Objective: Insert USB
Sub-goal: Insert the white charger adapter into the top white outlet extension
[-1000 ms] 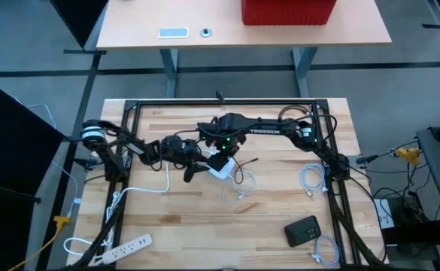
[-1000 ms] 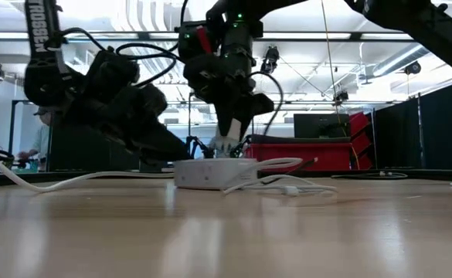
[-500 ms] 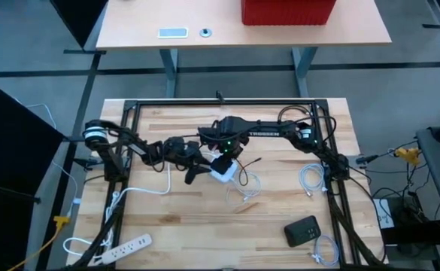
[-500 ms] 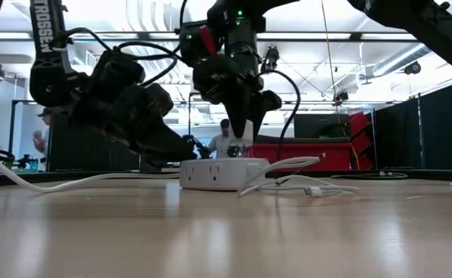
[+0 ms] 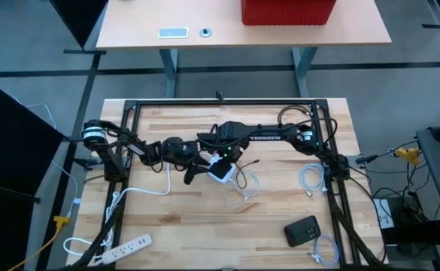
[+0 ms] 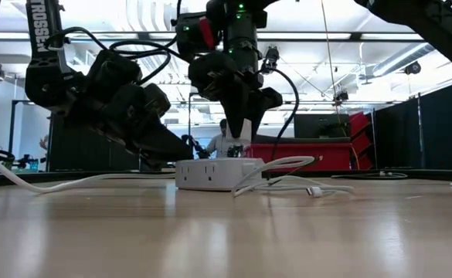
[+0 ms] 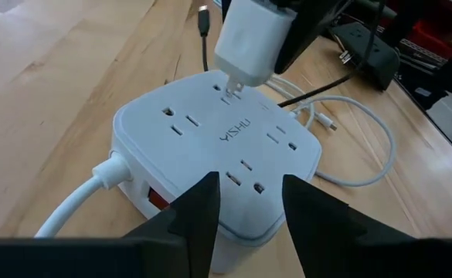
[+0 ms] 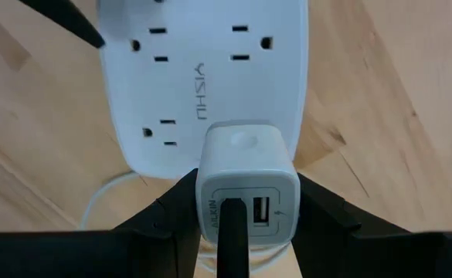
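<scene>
Near the centre of the high view, the white power strip lies flat on the wooden table, its thick white cord trailing off toward the lower left of the frame; both arms crowd in over it.

The right gripper is clamped on a white USB charger – in the right wrist view its 2 dark fingers press the block's sides, and a dark cable is plugged into 1 of the 2 ports on the face turned toward the camera. In the left wrist view that charger hangs at the top centre of the frame, prongs down, their tips right at an outlet on the strip; whether they have entered the slots I cannot tell. In the low view the charger sits just above the strip, mid-frame.

The left gripper sits low at the strip's near edge; its fingers stand apart, with nothing seen between them – whether they touch the casing I cannot tell.

A thinner white cable loops on the table just right of the strip in the low view; a person stands far back in the room, behind the charger.
</scene>
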